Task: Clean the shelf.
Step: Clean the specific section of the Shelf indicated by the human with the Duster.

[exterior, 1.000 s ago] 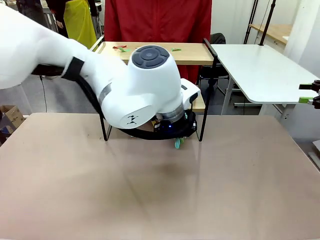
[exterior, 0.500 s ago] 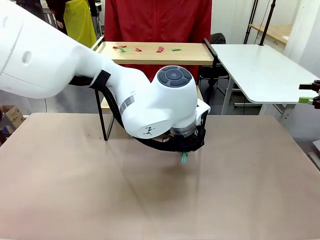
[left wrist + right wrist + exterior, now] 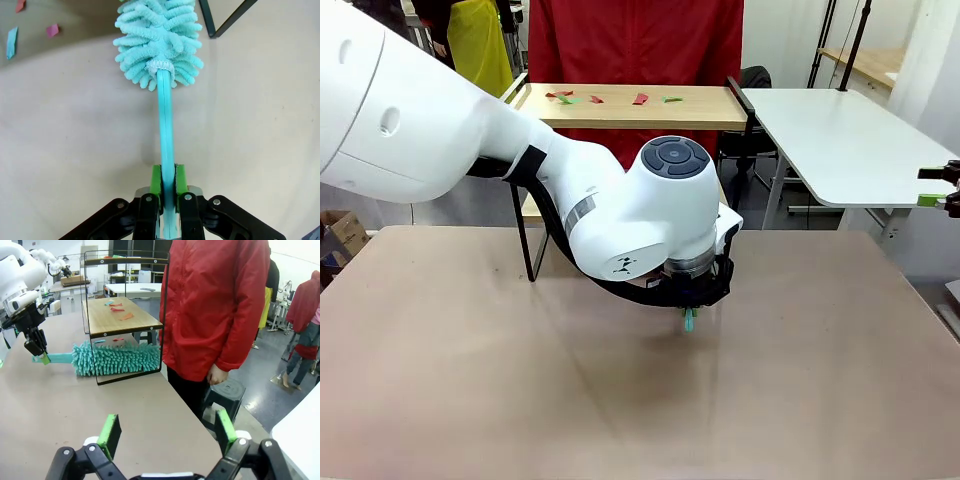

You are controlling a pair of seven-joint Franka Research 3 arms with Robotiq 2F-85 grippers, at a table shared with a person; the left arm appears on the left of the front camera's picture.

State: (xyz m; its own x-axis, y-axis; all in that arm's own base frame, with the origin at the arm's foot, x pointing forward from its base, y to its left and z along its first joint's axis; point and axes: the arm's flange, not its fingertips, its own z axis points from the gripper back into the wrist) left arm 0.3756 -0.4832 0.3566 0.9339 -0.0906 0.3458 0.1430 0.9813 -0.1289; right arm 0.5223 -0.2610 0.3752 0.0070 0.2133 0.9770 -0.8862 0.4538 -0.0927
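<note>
The left end effector (image 3: pixel 168 177) pinches the teal duster (image 3: pixel 159 40) by its handle end, low over the tabletop (image 3: pixel 470 380), likely so the fluffy head reaches paper scraps (image 3: pixel 52 30) under the shelf (image 3: pixel 122 317) at the far edge, while the right end effector (image 3: pixel 165 432) hangs spread and empty.

Setting: robotics lab or open test hall. White robot arm (image 3: pixel 470 140) works at a beige tabletop (image 3: pixel 620 400). White side table (image 3: pixel 840 140) next to it, black tripod stands (image 3: pixel 858 35) by the far wall, cardboard box (image 3: pixel 342 230) on grey floor. More workbenches (image 3: pixel 132 288) and a few people (image 3: pixel 305 325) standing in the background
</note>
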